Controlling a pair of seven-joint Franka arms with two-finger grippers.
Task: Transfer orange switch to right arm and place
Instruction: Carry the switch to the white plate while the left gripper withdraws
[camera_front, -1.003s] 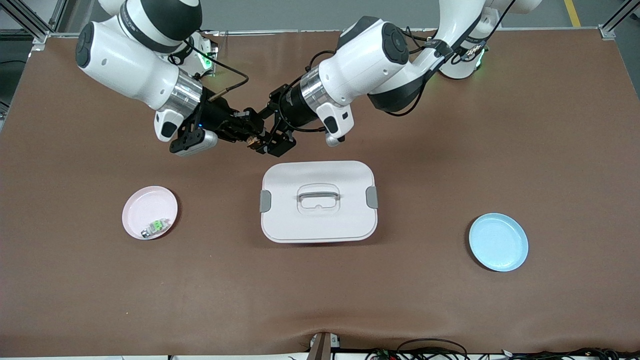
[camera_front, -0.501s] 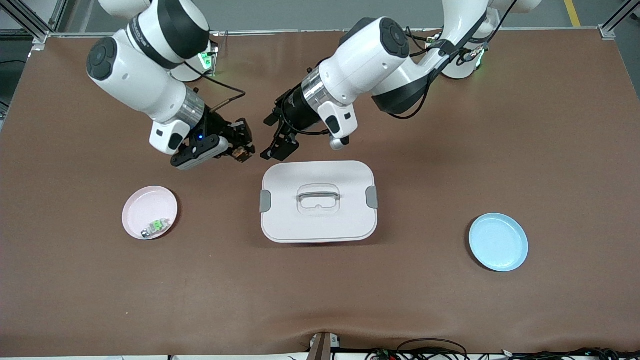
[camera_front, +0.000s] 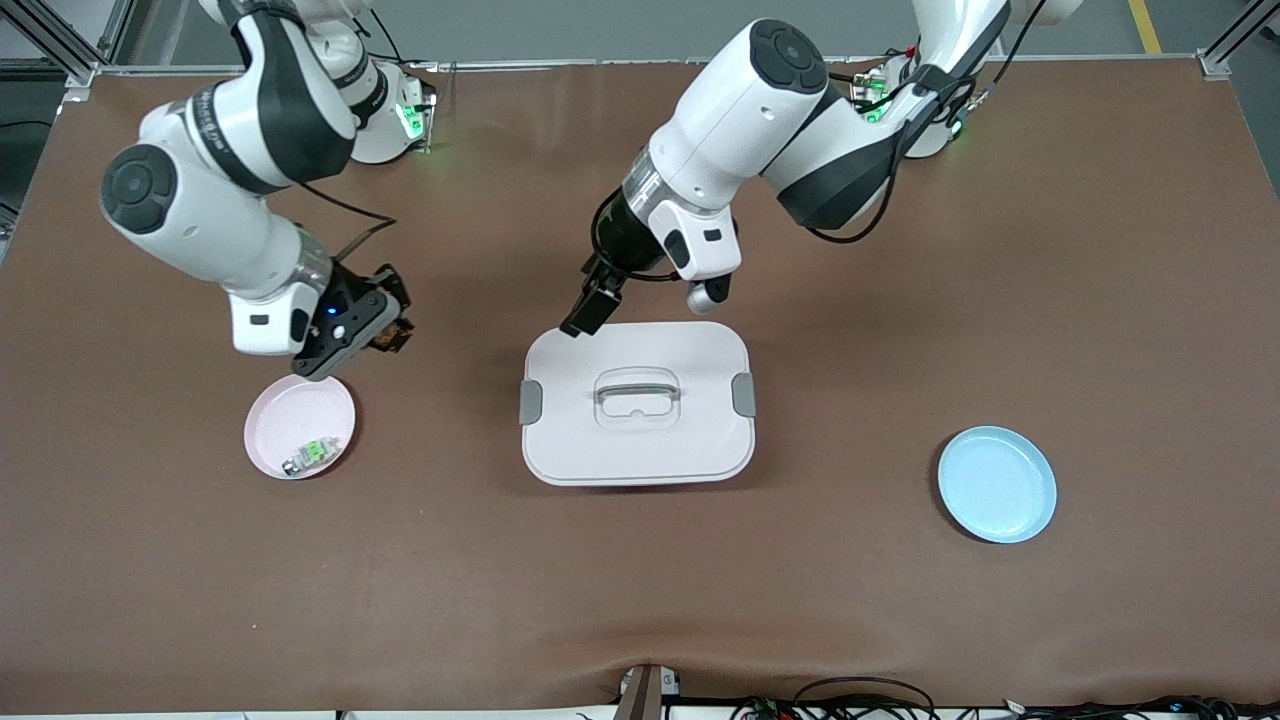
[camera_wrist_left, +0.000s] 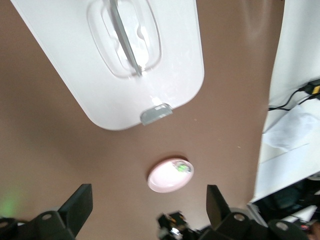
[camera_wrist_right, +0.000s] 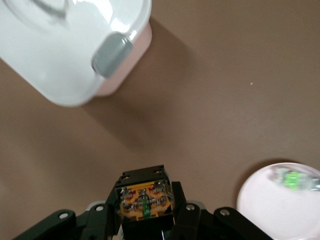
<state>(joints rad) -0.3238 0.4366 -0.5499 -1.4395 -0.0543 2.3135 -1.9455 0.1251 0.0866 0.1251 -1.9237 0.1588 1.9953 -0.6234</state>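
Orange switch (camera_wrist_right: 144, 201) clamped between right gripper (camera_wrist_right: 145, 212) fingers (above table).

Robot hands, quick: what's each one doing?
Left hand: open, holding nothing, over the white box.
Right hand: shut on the orange switch, near the pink plate.

- An orange and black body is shown on the orange switch (camera_wrist_right: 144, 199).
- The box lid (camera_front: 637, 402) is coloured white, with grey clips.
- One plate (camera_front: 298, 423) is pink, the other plate (camera_front: 996, 484) light blue.
- The table (camera_front: 900, 300) is covered in plain brown.
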